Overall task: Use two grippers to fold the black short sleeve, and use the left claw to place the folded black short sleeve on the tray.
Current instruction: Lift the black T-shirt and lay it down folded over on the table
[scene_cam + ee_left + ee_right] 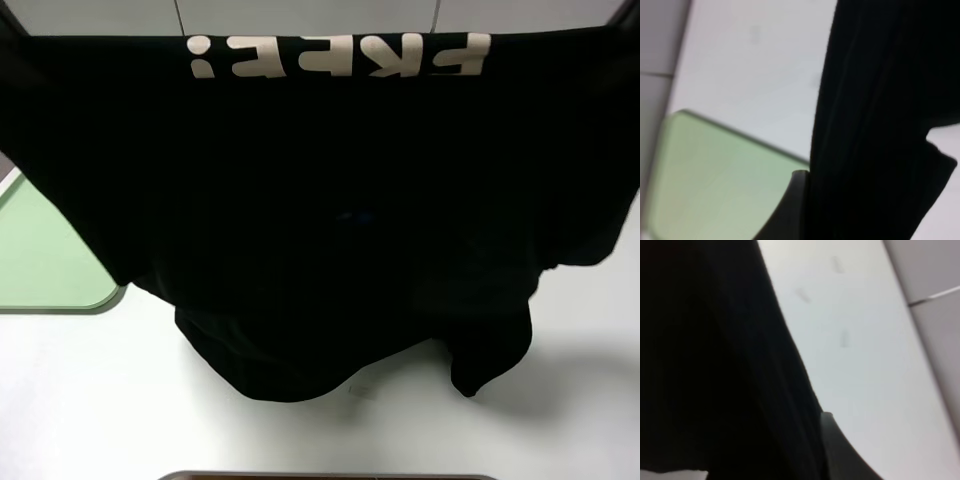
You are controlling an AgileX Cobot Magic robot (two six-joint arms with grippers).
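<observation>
The black short sleeve (330, 200) hangs spread wide in front of the high camera. Its pale "FREE!" lettering (340, 55) reads reversed along the top, and its lower part hangs loose above the white table (350, 360). Both grippers are partly in view at the cloth's top corners in the high view. The left wrist view shows the left claw (807, 182) shut on the black short sleeve (880, 125); only one finger (796, 200) shows beside the fabric. My right gripper (816, 422) is likewise shut on the shirt's cloth (715, 365), one finger (837, 450) visible. The pale green tray (40, 250) lies at the left, also below the left claw (715, 185).
A small white paper strip (362, 390) lies on the table just under the shirt's lower edge. A dark-edged object (330, 476) peeks in at the front edge of the high view. Bare white tabletop (865, 355) shows beside the hanging cloth.
</observation>
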